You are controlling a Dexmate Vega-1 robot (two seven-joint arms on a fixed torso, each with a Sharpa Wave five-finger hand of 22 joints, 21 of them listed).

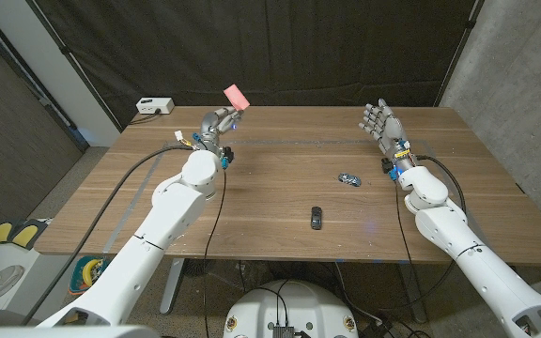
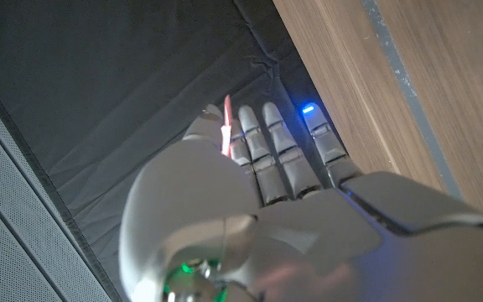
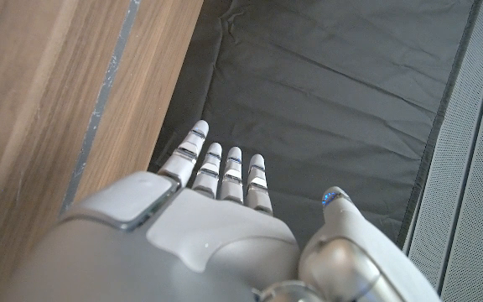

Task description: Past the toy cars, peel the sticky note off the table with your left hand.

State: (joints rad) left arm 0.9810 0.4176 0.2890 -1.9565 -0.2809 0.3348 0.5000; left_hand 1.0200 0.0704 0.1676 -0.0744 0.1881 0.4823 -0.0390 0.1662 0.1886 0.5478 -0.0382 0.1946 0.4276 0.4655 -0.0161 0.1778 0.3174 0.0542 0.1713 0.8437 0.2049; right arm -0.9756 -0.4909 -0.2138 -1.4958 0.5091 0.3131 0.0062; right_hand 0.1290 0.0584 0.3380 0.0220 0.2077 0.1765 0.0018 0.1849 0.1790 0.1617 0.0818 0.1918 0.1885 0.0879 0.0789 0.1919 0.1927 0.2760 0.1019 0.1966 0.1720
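Pinching the note (image 1: 237, 96) between thumb and finger, the left hand (image 1: 216, 125) holds it clear above the table's (image 1: 280, 197) far edge; it is pink, plain, tilted, with no writing legible. The wrist view shows it edge-on (image 2: 226, 127). Two cars (image 1: 348, 178) (image 1: 316, 218) lie nearer, well apart. The right hand (image 1: 380, 122) stands with fingers spread, holding nothing.

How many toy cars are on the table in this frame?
2. A small blue toy car sits on the wooden table right of centre; a small black toy car lies nearer the front edge. None appears hidden.
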